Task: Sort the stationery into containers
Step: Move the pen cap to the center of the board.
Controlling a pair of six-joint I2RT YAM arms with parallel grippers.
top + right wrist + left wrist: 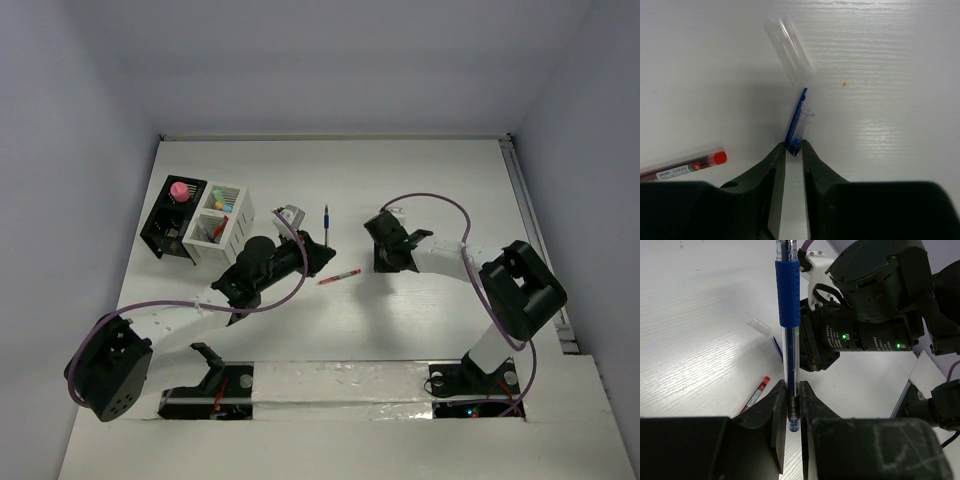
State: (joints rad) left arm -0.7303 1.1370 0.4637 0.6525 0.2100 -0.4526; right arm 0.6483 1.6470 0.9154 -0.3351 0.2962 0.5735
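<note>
My left gripper [791,390] is shut on the lower end of a blue pen [789,315], which sticks out past its fingertips. My right gripper [794,146] faces it from close by, its fingertips pinched on the tip of a clear pen cap with a blue clip [799,122] that rests on the table. A red pen [340,277] lies on the table between the two arms. At the back left stand the black box [165,235] holding a pink-topped piece [179,190] and the white slatted box [238,222] with coloured bits inside.
A second clear cap [789,50] lies loose on the table just beyond the held cap. The small grey-white object [291,215] beside the white box is the camera on the left arm's wrist. A taped strip [340,385] runs along the near edge between the arm bases.
</note>
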